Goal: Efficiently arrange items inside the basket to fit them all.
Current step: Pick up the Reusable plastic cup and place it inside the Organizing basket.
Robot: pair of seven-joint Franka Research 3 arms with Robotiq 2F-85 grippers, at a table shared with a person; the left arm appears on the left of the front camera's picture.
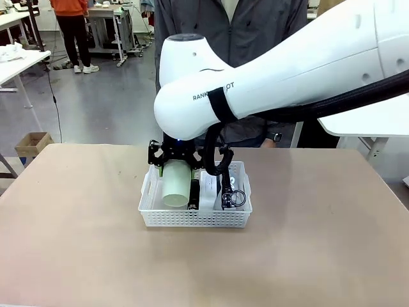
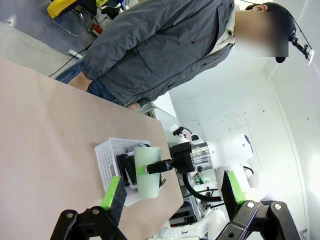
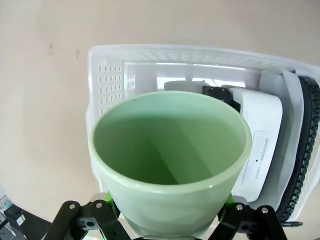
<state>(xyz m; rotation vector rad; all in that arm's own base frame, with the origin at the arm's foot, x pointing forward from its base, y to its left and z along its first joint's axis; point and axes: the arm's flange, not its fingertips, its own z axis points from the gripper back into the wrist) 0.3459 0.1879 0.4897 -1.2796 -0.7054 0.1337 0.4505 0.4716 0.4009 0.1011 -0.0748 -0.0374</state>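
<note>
My right gripper (image 1: 175, 161) is shut on the pale-green cup (image 1: 176, 187), holding it by its sides over the left part of the white basket (image 1: 192, 219). In the right wrist view I look straight into the cup's (image 3: 170, 150) open mouth, with the gripper (image 3: 167, 212) clamped around it. Beside the cup in the basket (image 3: 107, 80) lie the black stapler (image 3: 218, 93), the white box (image 3: 259, 135) and the grey shoe (image 3: 302, 150) side by side. My left gripper (image 2: 173, 192) hangs open and empty, well away, looking at the basket (image 2: 106, 161) and cup (image 2: 148, 175).
A person in a grey jacket (image 1: 239, 32) stands at the table's far edge, right behind the basket. The tan tabletop (image 1: 77, 217) lies bare all around the basket. The right arm's white body (image 1: 275, 70) spans the upper right of the front view.
</note>
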